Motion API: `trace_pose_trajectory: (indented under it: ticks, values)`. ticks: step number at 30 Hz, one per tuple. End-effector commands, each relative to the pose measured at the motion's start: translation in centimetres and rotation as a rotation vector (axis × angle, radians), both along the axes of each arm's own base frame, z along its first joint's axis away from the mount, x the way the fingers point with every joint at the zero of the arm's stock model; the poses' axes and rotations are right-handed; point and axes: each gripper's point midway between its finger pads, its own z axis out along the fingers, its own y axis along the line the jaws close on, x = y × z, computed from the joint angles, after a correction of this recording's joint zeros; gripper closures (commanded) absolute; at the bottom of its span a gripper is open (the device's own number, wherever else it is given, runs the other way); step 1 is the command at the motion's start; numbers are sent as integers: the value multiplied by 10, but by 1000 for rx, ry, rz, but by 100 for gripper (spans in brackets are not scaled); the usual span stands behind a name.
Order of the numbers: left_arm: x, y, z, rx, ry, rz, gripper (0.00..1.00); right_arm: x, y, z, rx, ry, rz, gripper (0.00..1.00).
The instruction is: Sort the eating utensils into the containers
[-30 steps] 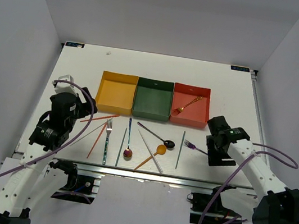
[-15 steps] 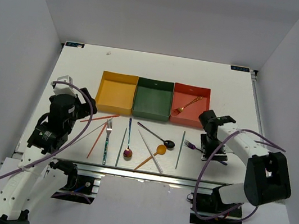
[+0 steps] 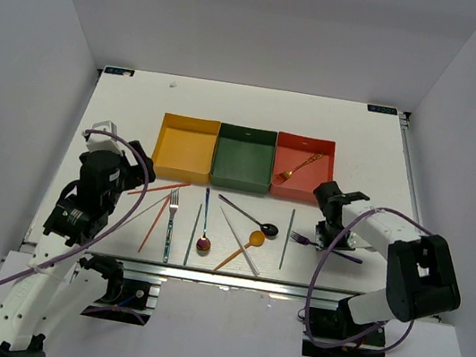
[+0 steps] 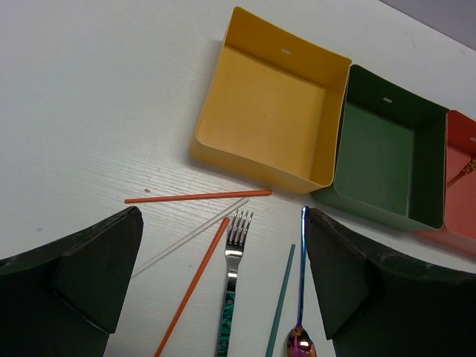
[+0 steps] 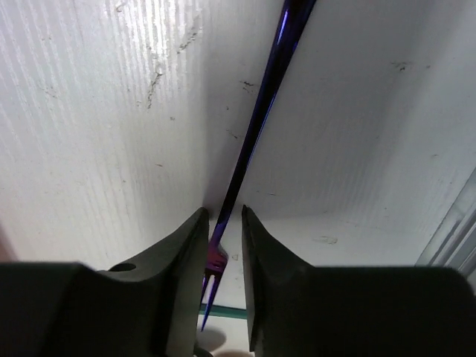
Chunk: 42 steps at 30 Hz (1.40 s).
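My right gripper (image 3: 326, 238) is down on the table over the purple fork (image 3: 301, 237). In the right wrist view its fingers (image 5: 223, 216) stand narrowly open either side of the purple fork (image 5: 260, 97), one finger against it and a sliver of table showing at the other. My left gripper (image 4: 223, 216) hangs wide open above a silver fork (image 4: 233, 245) and orange chopsticks (image 4: 197, 197). The yellow tray (image 3: 182, 172), green tray (image 3: 240, 182) and red tray (image 3: 299, 191) stand in a row. A gold fork (image 3: 298, 168) lies in the red tray.
Between the arms lie a white chopstick (image 3: 239, 240), two green chopsticks (image 3: 193, 235) (image 3: 286, 239), an iridescent spoon (image 3: 204, 227), a black spoon (image 3: 250, 215) and an orange spoon (image 3: 243, 247). The table's metal front rail (image 3: 222, 276) runs just in front of them.
My right arm swung left and down onto the purple fork, and its fingers drew in from wide to narrow around it. The left arm stayed put.
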Motion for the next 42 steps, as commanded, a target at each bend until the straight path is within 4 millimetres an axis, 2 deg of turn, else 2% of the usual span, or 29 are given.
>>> trace_pose_trajectory:
  ticks: [1, 2, 4, 7, 10, 13, 17, 19, 21, 22, 24, 25, 26, 27, 28, 29, 30, 31, 33, 34, 35, 39, 40, 41, 42]
  values:
    - [-1, 1, 5, -1, -12, 9, 2, -16, -11, -23, -26, 13, -73, 72]
    - [-1, 1, 4, 0, -8, 8, 2, -23, -14, -27, -27, 20, -93, 80]
    - [-1, 1, 4, 0, -8, 8, 2, -24, -17, -22, -26, -3, -114, 83]
    - [-1, 1, 4, -1, -10, 6, 2, -28, -24, -13, -40, -25, -158, 100]
    - [-1, 0, 3, 0, -5, 5, 2, -22, -28, 1, -46, -93, -163, 100]
    - [-1, 1, 3, 0, -5, 8, 2, -1, -23, 27, -34, -183, -67, 100]
    - [0, 1, 3, 2, -5, 9, 2, 36, 1, 71, 6, -305, 180, 100]
    - [0, 1, 3, 2, -5, 12, 2, 63, 20, 101, 47, -407, 268, 100]
    - [0, 2, 2, 5, -1, 17, 2, 82, 33, 117, 51, -475, 389, 100]
    - [1, 2, 1, 5, 2, 19, 2, 101, 43, 137, 66, -550, 408, 100]
    - [1, 3, 1, 8, 6, 21, 2, 119, 50, 142, 44, -564, 470, 100]
    - [2, 3, -1, 11, 13, 23, 2, 137, 57, 162, 43, -617, 483, 100]
    - [2, 3, -1, 12, 16, 23, 2, 147, 62, 153, 20, -584, 525, 100]
    - [3, 3, -2, 14, 20, 24, 2, 157, 65, 156, 12, -588, 546, 100]
    - [3, 3, -4, 15, 26, 26, 2, 174, 74, 174, 16, -628, 561, 100]
    - [3, 3, -5, 18, 31, 29, 2, 184, 77, 158, 2, -574, 593, 100]
    - [3, 4, -5, 19, 34, 30, 2, 192, 81, 157, 6, -562, 614, 100]
    - [3, 5, -6, 21, 35, 36, 2, 209, 86, 156, -1, -554, 619, 100]
    - [3, 5, -5, 21, 32, 41, 2, 215, 82, 147, -17, -492, 637, 100]
    - [3, 6, -5, 21, 32, 45, 2, 222, 84, 151, -12, -489, 638, 100]
    - [2, 6, -4, 19, 29, 43, 2, 220, 82, 135, -15, -431, 641, 100]
    - [2, 6, -4, 18, 24, 45, 2, 219, 81, 122, -5, -420, 659, 100]
    - [2, 6, -3, 18, 23, 45, 2, 218, 79, 124, -8, -430, 651, 100]
    - [3, 6, -3, 17, 25, 42, 2, 213, 76, 117, -12, -420, 649, 100]
    - [3, 5, -5, 20, 31, 41, 2, 218, 75, 119, -15, -449, 650, 90]
